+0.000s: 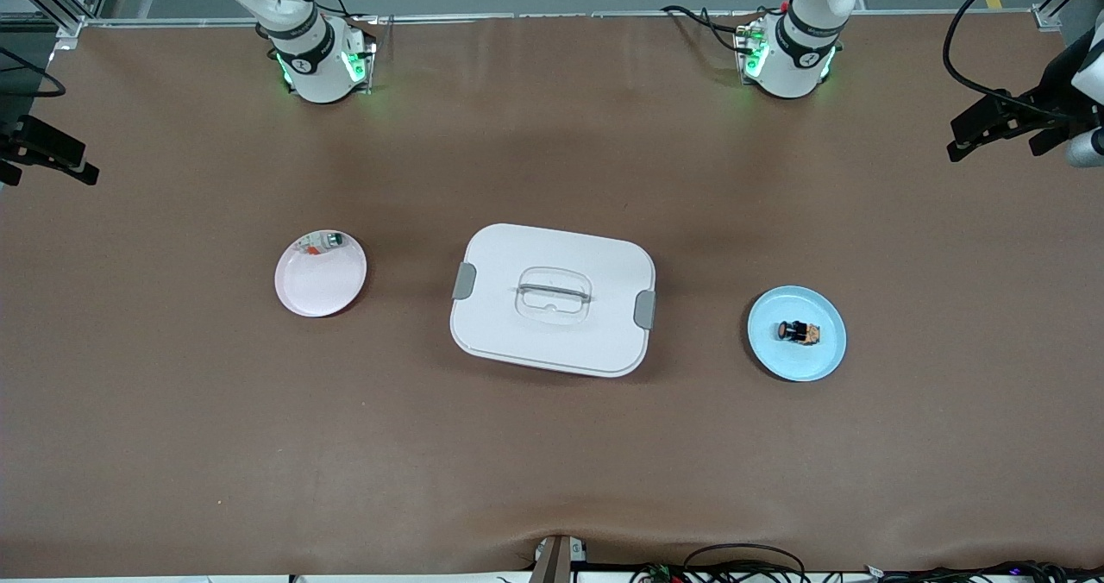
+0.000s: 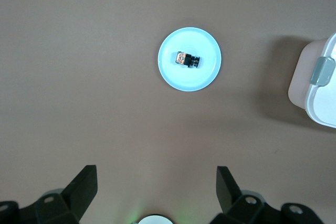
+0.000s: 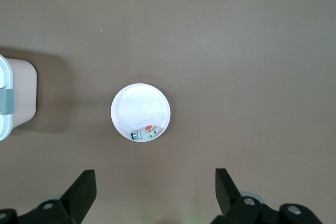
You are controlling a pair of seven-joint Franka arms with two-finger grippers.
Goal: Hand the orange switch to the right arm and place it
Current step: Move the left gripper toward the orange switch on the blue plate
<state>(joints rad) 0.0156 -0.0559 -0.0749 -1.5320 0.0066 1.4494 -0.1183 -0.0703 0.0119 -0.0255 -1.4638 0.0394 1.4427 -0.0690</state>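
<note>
Orange switch (image 1: 797, 332) lies on its side on blue plate (image 1: 772, 346) w/ both grippers, left (image 2: 156, 182) & right (image 3: 155, 183), high above, wide open, empty, so pickup not begun.

White plate (image 3: 140, 109) seen on brown counter (image 3: 236, 51), small white-green piece (image 3: 145, 133) lying at its rim; right end effector (image 3: 155, 195) spread wide above.

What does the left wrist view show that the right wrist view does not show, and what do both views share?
Only the left wrist view: the orange switch lying on the blue plate, with the open left gripper high above the table.
Only the right wrist view: the white-and-green piece on the pale pink plate, with the open right gripper above.
Both: the brown table and an end of the white lidded box.
</note>
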